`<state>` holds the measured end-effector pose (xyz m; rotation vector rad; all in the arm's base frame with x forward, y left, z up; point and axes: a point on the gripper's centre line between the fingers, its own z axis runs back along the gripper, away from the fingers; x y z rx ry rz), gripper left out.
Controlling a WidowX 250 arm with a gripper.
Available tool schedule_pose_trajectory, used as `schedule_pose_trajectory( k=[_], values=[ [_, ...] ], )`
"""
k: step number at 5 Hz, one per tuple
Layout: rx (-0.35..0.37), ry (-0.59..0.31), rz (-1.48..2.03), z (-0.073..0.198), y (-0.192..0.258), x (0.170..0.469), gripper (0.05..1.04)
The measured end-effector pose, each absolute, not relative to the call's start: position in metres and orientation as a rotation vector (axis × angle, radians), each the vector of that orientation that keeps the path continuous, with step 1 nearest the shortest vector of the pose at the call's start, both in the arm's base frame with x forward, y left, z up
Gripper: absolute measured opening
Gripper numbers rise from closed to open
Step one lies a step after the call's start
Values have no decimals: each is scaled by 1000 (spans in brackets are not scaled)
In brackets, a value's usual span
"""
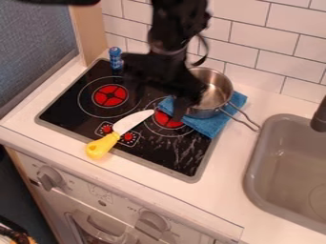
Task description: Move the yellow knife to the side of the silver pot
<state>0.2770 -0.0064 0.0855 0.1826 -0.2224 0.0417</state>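
The black gripper (155, 91) hangs over the back half of the stove, its fingers spread wide apart, one toward the blue bottle and one by the pot. In front of it lies the knife (113, 137), flat on the stovetop, its yellow handle reaching over the stove's front edge and its pale blade pointing toward the pot. The silver pot (215, 95) stands on a folded blue cloth at the stove's back right, with its wire handle toward the sink. Part of the pot's left side is hidden behind the gripper.
The blue cloth (206, 126) lies partly under the pot. A small blue bottle (115, 58) stands at the stove's back left corner. The grey sink (290, 167) is on the right, with a dark faucet (320, 116) over it. A tiled wall (245, 31) runs behind.
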Motion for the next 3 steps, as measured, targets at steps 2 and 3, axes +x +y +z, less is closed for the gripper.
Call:
schedule_pose_trajectory(
  k=[2,3],
  values=[
    [220,-127,-23,46,35,253,1000],
    [215,-94,-22,33,47,252,1001]
  ],
)
